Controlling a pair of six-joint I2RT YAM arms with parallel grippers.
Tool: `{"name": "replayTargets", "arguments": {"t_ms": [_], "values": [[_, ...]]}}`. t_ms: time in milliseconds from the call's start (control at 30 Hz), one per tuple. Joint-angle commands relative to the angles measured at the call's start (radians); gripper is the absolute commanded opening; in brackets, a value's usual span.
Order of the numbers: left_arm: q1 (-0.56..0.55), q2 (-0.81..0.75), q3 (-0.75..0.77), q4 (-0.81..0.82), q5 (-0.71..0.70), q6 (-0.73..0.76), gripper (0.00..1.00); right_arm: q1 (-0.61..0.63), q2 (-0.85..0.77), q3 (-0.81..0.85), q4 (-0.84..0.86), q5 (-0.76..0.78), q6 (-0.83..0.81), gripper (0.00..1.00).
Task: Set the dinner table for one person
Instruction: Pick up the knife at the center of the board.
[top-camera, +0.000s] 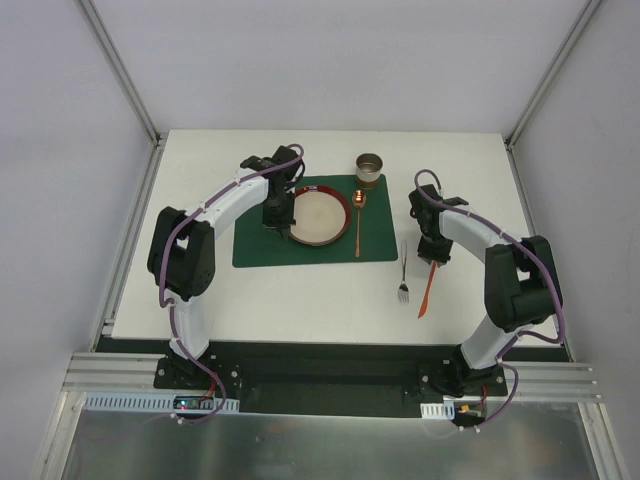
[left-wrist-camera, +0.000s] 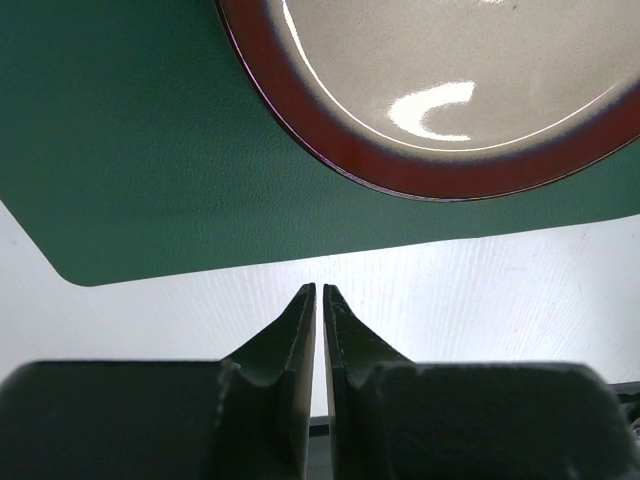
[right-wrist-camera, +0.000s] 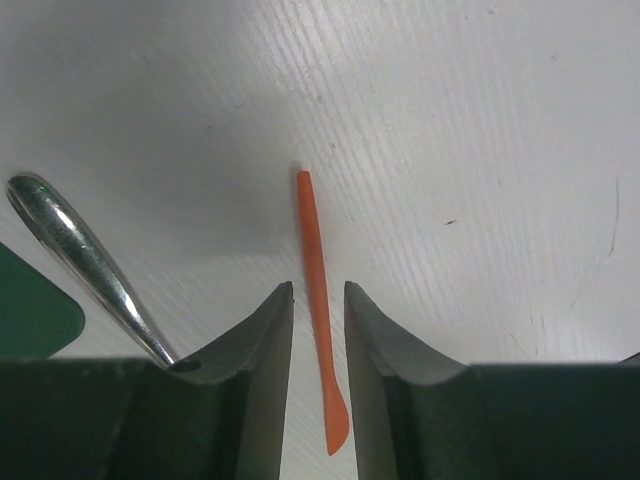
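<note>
- Broadly, the setting looks nearly finished: the table (top-camera: 300, 300) carries a green mat (top-camera: 255, 250) at its middle, and the plate (top-camera: 318, 217) lies on the mat.
- A copper spoon (top-camera: 358, 225) lies on the mat just right of the plate. A metal cup (top-camera: 370, 167) stands at the mat's far edge, beyond the spoon.
- Off the mat, on bare table to its right, the fork (top-camera: 403, 275) lies lengthwise with its tines toward the near edge. The orange knife (top-camera: 427, 295) lies just beside it on the outer side, slightly askew.
- Left gripper (left-wrist-camera: 319, 292): fingers pressed together with nothing between them. It hangs near the plate's left rim, and I cannot tell whether it touches anything.
- Right gripper (right-wrist-camera: 319, 290): fingers parted, straddling the far end of the knife from above. The knife lies flat on the table in the gap and neither finger appears to touch it, so this gripper grasps nothing.
- Done, as I judge it: plate, spoon, cup, fork and knife are all laid out for one place.
- Left, as I judge it: little. The right gripper needs to close on the knife. The knife could be straightened, and fork and knife sit off the mat. Whether they belong on it I cannot tell. No napkin shows anywhere.
</note>
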Motion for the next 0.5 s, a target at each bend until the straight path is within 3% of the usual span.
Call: {"name": "replayTargets", "arguments": {"t_ms": [0,467], "values": [[0.011,0.003,0.029,-0.015,0.007,-0.002,0.06,-0.005,0.011,-0.026,0.029,-0.031,-0.003,0.3],[0.011,0.01,0.033,-0.015,0.007,-0.003,0.06,-0.014,0.039,-0.039,0.055,-0.062,-0.009,0.33]]}}
